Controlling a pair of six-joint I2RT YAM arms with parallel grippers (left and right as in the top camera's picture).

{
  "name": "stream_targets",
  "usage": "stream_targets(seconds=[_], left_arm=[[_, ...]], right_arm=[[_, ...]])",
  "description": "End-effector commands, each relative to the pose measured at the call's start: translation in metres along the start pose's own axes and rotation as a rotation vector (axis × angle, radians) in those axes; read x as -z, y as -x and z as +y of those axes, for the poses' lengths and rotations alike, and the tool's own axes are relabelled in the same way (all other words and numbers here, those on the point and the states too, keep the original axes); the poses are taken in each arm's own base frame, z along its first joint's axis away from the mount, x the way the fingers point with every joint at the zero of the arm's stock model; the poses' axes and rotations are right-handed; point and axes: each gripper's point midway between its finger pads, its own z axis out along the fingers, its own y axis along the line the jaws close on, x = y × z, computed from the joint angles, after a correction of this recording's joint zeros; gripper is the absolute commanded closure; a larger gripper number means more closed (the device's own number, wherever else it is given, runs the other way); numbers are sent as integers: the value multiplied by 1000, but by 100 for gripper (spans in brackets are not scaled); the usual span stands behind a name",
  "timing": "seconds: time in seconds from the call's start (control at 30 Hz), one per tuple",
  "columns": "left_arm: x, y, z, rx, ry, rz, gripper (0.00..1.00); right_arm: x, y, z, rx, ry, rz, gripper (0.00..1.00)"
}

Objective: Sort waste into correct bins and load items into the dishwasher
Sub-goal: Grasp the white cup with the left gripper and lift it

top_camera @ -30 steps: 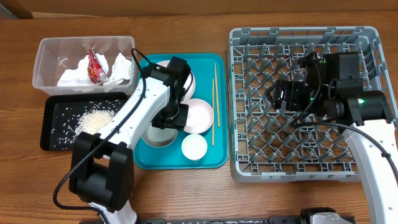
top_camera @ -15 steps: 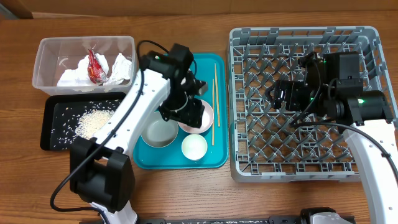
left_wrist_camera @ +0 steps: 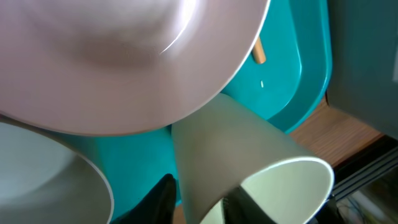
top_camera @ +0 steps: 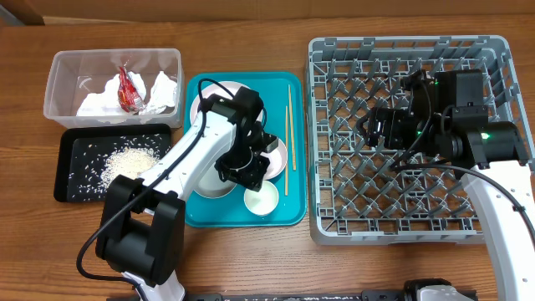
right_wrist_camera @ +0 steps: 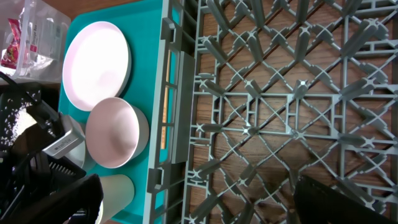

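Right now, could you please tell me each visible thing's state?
clear tub, holds napkins and wrapper
black tray, holds rice
dish rack, no dishes visible
cup, upright on teal tray
chopsticks, lying on teal tray
right gripper, open above dish rack
left gripper, at cup, grip unclear

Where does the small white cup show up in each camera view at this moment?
Overhead: small white cup sits in the lower right part of the teal tray.
Left wrist: lower centre, close up, with the tray behind it.
Right wrist: bottom left, on the tray.
Shared landmark: the teal tray.
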Motion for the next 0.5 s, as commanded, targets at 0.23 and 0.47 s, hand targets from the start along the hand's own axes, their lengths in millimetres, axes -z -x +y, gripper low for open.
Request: stream_targets(seconds=[0.23,0.47], left_arm=[[-4,-4,0,25,3,22,96],[26,0,-5,24,-55,11,96]], right_arm=[[4,5,5,10,13,-14,0],[4,3,15,10,70,-5,0]])
